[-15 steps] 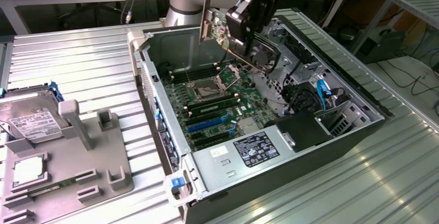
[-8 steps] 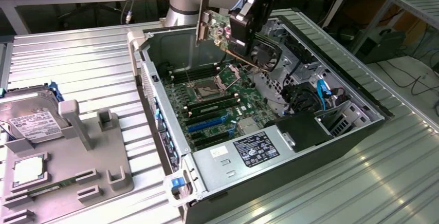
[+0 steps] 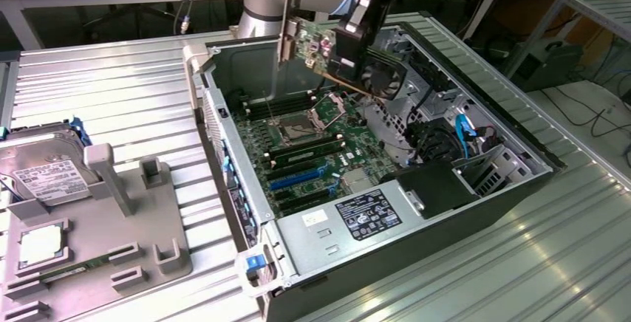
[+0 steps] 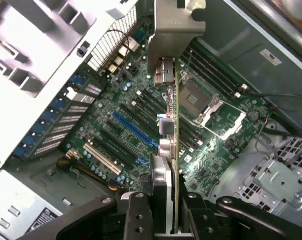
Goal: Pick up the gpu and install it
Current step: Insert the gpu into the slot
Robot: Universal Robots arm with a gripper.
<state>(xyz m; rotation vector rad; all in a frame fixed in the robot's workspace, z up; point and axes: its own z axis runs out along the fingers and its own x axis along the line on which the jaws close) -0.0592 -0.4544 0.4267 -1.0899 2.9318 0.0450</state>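
We see the gripper (image 3: 349, 43) closed on the gpu (image 3: 326, 50), a thin green board with a black cooler and a silver end bracket. It hangs tilted above the far part of the motherboard (image 3: 318, 148), inside the open case (image 3: 498, 141)

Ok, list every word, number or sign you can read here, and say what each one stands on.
Nothing reads clearly enough to quote.
Power supply label: dense print and symbols, too small to read.
White sticker beside it: blurred.
Hard drive label: lines of print, too small to read.
Case wall sticker: too small to read.
gpu: no legible marking.
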